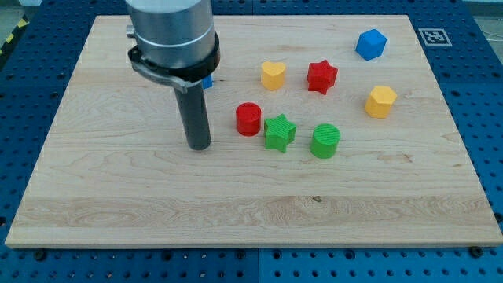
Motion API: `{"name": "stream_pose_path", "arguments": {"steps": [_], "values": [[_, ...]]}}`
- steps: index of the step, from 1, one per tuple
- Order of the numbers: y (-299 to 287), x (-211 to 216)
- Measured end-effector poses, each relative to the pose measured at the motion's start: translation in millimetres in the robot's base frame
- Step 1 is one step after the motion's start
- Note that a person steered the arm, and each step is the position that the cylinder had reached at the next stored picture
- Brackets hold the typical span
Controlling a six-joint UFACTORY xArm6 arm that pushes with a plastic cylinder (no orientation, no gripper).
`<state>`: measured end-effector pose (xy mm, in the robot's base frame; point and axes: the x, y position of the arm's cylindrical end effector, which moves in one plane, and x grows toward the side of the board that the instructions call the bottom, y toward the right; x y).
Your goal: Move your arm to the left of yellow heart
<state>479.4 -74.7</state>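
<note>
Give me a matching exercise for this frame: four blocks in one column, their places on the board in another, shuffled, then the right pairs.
Blocks:
1. yellow heart
2. blue cube
3. green cylinder
4. red cylinder

Places:
A. nearest the view's top right corner
B. just to the view's left of the red star
C. just to the view's right of the green star
D. the block closest to my tip, on its right in the view

Pairs: 1-B, 2-A, 3-C, 4-D
</note>
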Motion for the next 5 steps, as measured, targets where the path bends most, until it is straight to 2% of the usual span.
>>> {"name": "stream_pose_path", "arguments": {"steps": [2, 4, 5], "values": [[94, -15], [39, -32], [50, -69]]}}
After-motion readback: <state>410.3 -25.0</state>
